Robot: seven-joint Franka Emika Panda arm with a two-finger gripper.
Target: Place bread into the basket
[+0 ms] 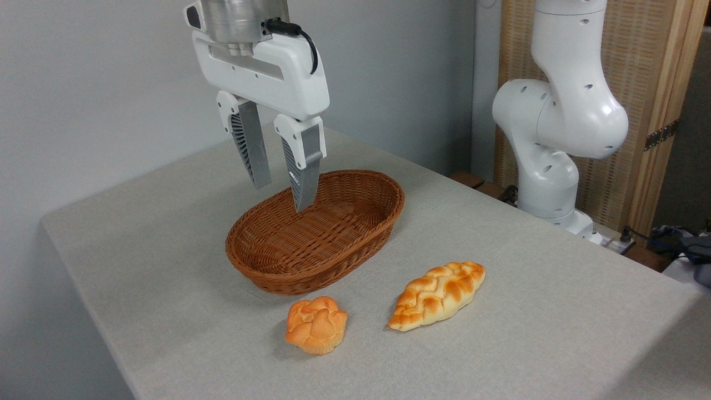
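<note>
one gripper [282,195] hangs above the tabletop [166,266], pointing down, its two fingers [304,172] parted by a wide gap with nothing between them. both fingers are grey and ribbed on their sides, set in white mounts. their tips sit over the far left part of the basket's rim as the camera sees it, above the wicker and not touching it.

one basket [355,233] stands on the tabletop, roughly in the middle and toward the far corner. it is oval, brown, woven, with low sloping sides, and nothing lies inside it.

two baked items lie on the tabletop, both outside the basket, on the side toward the near edge. the bread [316,324] is the small, roundish, knotted bun with an orange-golden lobed top; it rests just in front of the basket's near rim, close to it but not touching. the braided loaf [437,295] is longer and leaf-shaped, golden with browned ridges; it lies to the right of the bun, near it but apart, and also clear of the basket.

one white robot arm [555,122] rises beyond the tabletop's far right edge, in front of a wooden-framed panel [650,83]. a grey wall [111,83] stands behind the tabletop's left side.
</note>
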